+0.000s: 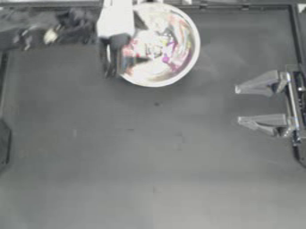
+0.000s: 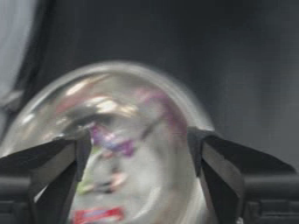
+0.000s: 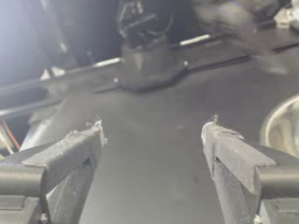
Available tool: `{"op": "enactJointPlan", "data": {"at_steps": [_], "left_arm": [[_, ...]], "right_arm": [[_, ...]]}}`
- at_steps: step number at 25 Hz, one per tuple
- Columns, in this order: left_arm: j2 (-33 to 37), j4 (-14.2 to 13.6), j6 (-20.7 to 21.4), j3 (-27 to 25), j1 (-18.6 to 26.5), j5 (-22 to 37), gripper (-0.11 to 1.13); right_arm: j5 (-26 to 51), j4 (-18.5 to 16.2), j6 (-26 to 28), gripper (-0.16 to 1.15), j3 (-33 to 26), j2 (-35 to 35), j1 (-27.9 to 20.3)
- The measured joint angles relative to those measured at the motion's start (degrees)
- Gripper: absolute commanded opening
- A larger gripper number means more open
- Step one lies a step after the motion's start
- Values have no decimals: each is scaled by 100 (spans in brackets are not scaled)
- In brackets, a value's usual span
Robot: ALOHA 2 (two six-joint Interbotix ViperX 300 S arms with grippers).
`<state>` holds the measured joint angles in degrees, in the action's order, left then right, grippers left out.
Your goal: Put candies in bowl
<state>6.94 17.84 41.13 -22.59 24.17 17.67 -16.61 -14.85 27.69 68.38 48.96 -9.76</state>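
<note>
Candies (image 2: pixel 111 142) lie inside the bowl (image 1: pixel 173 67), where a pink-purple wrapper, a red one (image 2: pixel 98 214) and a yellow-green one show against the reflective inside. Reflections blur the rest, so the count cannot be told. The bowl sits at the far edge of the dark table (image 1: pixel 149 156), about midway across in the top view. The left gripper (image 2: pixel 139 142) hangs directly over the bowl's left rim, jaws spread wide and holding nothing. The right gripper (image 1: pixel 240 105) rests well apart at the table's right side, its pale jaws likewise parted and empty, pointing across the bare tabletop toward the middle.
</note>
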Motion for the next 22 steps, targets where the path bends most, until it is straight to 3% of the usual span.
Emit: {"op": "enactJointPlan", "data": {"at_steps": [6, 14, 22], "left_arm": [[976, 352, -44, -703, -694, -290, 94], [2074, 1020, -62, -1723, -1063, -817, 86], [2689, 1222, -70, -2452, -1362, -1336, 81]], "right_arm": [[0, -70, 9, 98, 0, 0, 0], [0, -308, 0, 97, -44, 0, 0], [53, -536, -26, 98, -149, 0, 0]]}}
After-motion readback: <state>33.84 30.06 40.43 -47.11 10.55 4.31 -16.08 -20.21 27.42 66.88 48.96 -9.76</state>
